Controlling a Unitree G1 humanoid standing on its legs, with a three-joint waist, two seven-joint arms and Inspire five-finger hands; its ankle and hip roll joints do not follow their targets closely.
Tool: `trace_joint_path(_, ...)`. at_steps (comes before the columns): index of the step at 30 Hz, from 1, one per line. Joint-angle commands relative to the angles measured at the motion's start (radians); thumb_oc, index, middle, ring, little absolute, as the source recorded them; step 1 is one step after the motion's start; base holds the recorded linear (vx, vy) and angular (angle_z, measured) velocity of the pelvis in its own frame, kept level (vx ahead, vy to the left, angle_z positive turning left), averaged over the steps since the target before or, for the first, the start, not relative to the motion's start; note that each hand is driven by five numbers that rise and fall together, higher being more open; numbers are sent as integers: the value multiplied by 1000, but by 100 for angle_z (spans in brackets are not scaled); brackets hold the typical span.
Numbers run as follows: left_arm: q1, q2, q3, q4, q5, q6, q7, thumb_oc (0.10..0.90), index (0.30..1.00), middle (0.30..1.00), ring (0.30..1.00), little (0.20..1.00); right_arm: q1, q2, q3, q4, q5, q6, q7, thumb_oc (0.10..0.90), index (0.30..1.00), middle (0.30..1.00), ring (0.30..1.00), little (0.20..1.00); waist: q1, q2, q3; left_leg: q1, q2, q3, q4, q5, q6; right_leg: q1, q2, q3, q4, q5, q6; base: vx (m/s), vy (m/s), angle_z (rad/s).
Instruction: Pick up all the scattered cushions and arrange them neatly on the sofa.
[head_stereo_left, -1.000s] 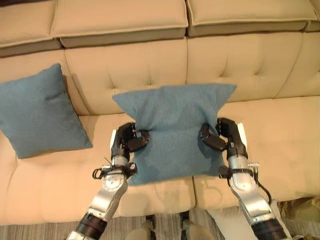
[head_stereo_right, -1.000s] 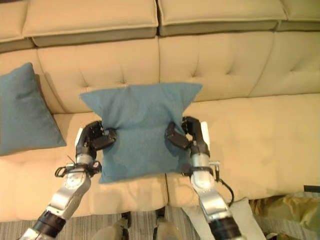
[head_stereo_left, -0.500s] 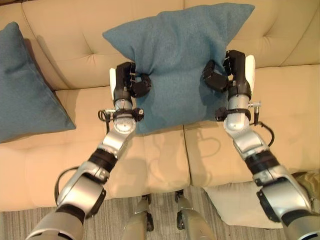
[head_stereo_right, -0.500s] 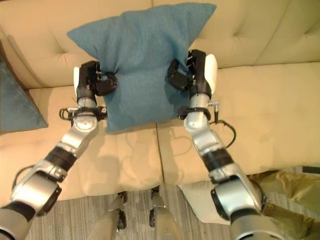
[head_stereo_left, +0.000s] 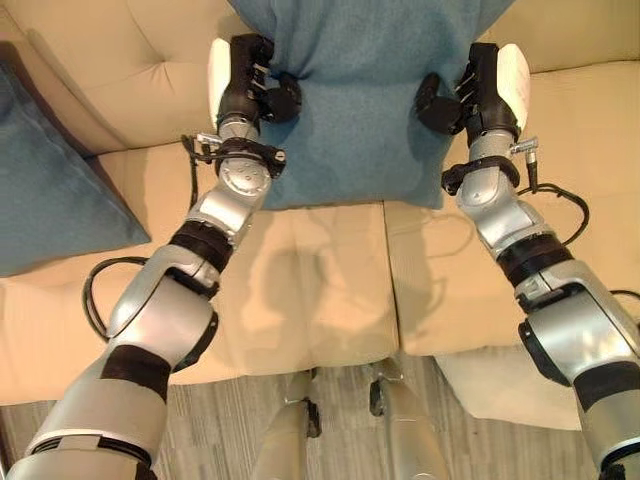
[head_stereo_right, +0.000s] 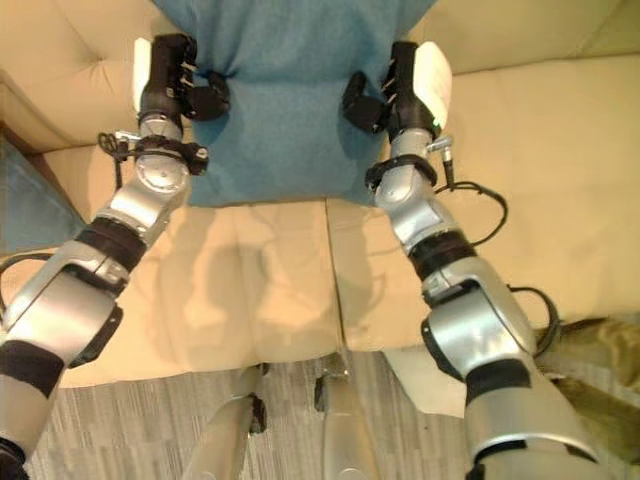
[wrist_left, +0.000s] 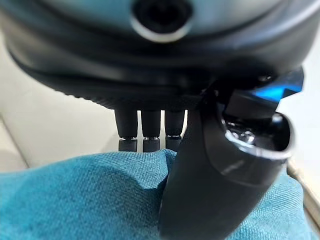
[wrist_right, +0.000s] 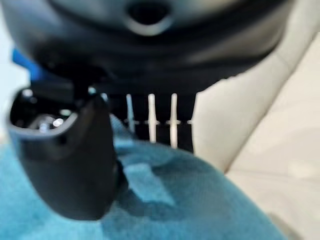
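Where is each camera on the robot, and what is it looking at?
Left eye view: on the head, looking down at the sofa and the blue cushion pinched by the left robot hand and right robot hand; both arms show.
Right eye view: beside it, same scene.
Left wrist view: on the left wrist, looking along its thumb and fingers gripping the cushion.
Right wrist view: the same for the right wrist.
All four share the cushion.
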Motion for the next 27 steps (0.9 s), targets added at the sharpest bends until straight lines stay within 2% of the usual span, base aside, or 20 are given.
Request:
trace_joint_path(1,-169,18,-67,39,-1,-82,-18,800,900,900,900,900,-196,8,-11,-26,51,-75,-30,800,900,900,900,900,1,-54,-93,-2,40,-2,-116,-13,-66,-12,64,5,-36,-54,121,2,-69,-8)
trace_joint_path(5,-73,3,-14,-35,-60,-99,-15,800,900,900,900,900,-153,-17,-50,-73,101,-71,-31,800,900,900,900,900,-2,-59,-92,-25,41,-11,-116,-5,-70,-39,75,-1,-36,-57,119,8,-54,-21)
trace_joint_path(12,57,18,39,-148,-66,-110,-5,800,900,900,900,900,-77,-55,-93,-150,74,-66,-36,800,900,900,900,900,0,-65,-98,-14,44,-11,-116,-7,-75,-29,81,-8,-36,-64,114,-5,-18,-2)
trace_joint_path(13,111,36,66,-193,-65,-116,-7,800,900,900,900,900,-37,-85,-119,-187,59,-68,-33,800,900,900,900,900,2,-67,-101,-4,46,-10,-116,-9,-78,-18,82,-13,-36,-70,113,-18,-27,-7)
trace_joint_path(16,152,57,87,-235,-62,-120,-4,800,900,900,900,900,-2,-108,-148,-224,53,-69,-35,800,900,900,900,900,3,-70,-105,6,48,-9,-116,-12,-79,-5,83,-16,-36,-74,112,-14,-12,-4)
trace_joint_path(21,319,104,199,-326,-82,-127,-13,800,900,900,900,900,176,-155,-272,-349,54,-78,-10,800,900,900,900,900,1,-73,-118,57,54,1,-116,-23,-81,49,84,-23,-36,-89,108,0,0,0)
trace_joint_path(27,569,108,281,-476,-46,-123,-41,800,900,900,900,900,413,-130,-394,-451,58,-86,51,800,900,900,900,900,4,-71,-118,118,54,16,-116,-38,-76,106,79,-25,-36,-100,101,-3,-1,1)
